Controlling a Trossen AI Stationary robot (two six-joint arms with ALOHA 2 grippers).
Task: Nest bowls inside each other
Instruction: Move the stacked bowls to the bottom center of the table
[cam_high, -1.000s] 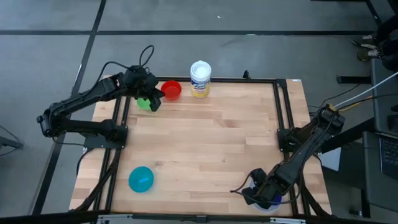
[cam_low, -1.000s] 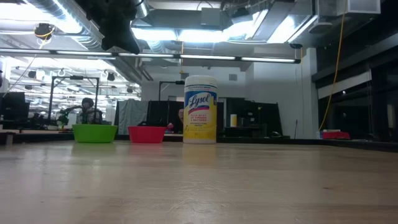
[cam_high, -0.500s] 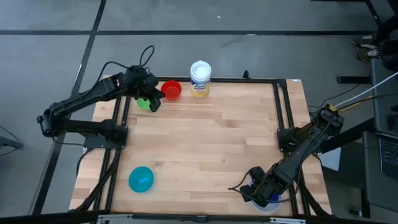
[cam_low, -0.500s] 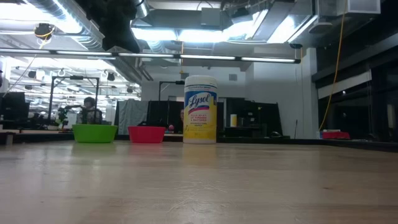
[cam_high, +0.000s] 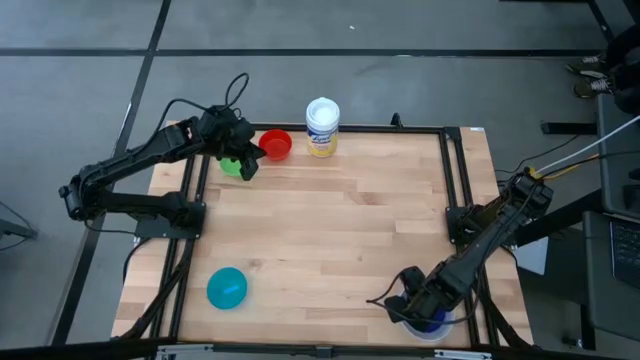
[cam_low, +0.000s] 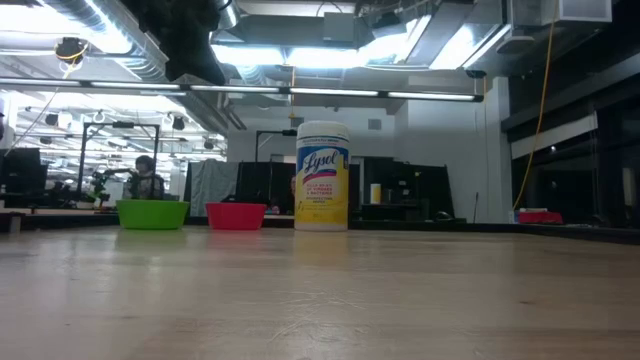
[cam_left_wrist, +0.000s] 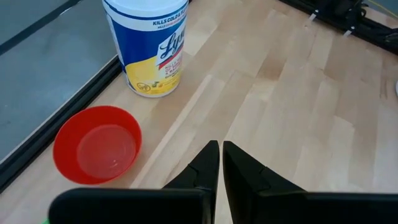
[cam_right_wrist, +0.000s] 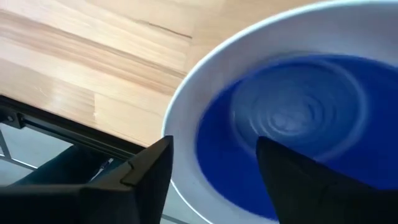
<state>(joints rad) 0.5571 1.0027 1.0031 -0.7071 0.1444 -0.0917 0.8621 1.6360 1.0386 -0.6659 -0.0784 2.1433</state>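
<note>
Fingers of the right gripper (cam_right_wrist: 211, 171) now stand wide apart over the dark blue bowl (cam_right_wrist: 292, 130), which sits nested inside the white bowl (cam_right_wrist: 186, 112); a second ago they were closed on it. In the high view this pair lies at the lower right of the frame, under the right gripper (cam_high: 415, 308), so I judge the first nesting done and released. Lower left, the cyan bowl (cam_high: 227, 288) waits alone. Farther off, upper left, the left gripper (cam_high: 243, 160) hovers with its fingers (cam_left_wrist: 208, 165) pressed together, holding nothing, above the green bowl (cam_high: 231, 166), just beside the red bowl (cam_high: 275, 145) and the Lysol wipes tub (cam_high: 322, 126). Three bowls remain to stack.
</note>
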